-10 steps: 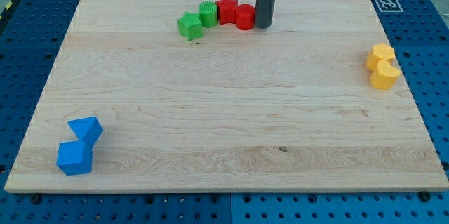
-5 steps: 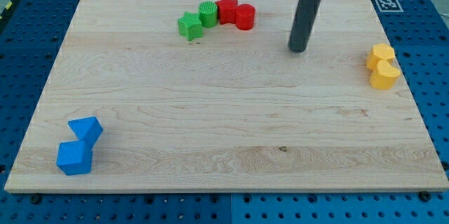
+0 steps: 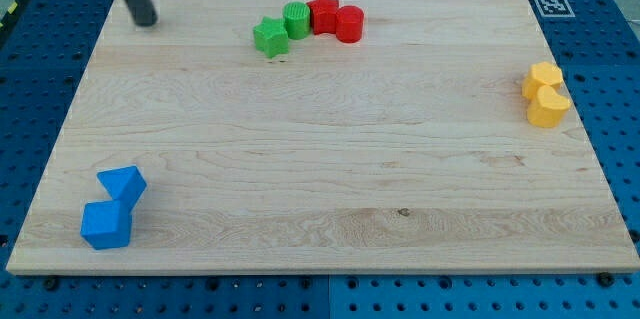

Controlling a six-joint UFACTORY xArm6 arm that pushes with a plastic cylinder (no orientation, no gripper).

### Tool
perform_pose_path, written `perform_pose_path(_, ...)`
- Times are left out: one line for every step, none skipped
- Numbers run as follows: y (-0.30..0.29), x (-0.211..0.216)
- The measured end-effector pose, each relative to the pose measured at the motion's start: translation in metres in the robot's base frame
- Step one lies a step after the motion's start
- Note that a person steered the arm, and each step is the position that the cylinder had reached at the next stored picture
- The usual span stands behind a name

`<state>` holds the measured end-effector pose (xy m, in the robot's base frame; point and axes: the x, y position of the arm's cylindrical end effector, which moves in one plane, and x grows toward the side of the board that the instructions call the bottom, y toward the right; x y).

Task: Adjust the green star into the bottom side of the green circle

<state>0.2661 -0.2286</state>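
Observation:
The green star (image 3: 270, 37) lies near the view's top, touching the lower left of the green circle (image 3: 297, 19). My tip (image 3: 146, 22) rests on the board at the view's upper left, well to the left of the green star and apart from every block. A red star (image 3: 324, 13) and a red cylinder (image 3: 349, 24) sit in a row to the right of the green circle.
Two yellow blocks (image 3: 545, 94) touch each other at the view's right edge. Two blue blocks (image 3: 113, 208) touch at the view's lower left. A marker tag (image 3: 553, 5) sits beyond the wooden board (image 3: 320, 179) at the upper right.
My tip has left the red cylinder's right side, swung out to the right, then crossed far to the view's upper left. No block has moved.

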Motion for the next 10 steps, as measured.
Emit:
perform_pose_path(0.054,-0.021)
perform_pose_path(0.085,-0.020)
perform_pose_path(0.104,-0.013)
perform_pose_path(0.108,0.003)
perform_pose_path(0.108,0.021)
perform_pose_path(0.113,0.033)
perform_pose_path(0.116,0.042)
perform_pose_path(0.123,0.046)
perform_pose_path(0.131,0.047)
perform_pose_path(0.138,0.049)
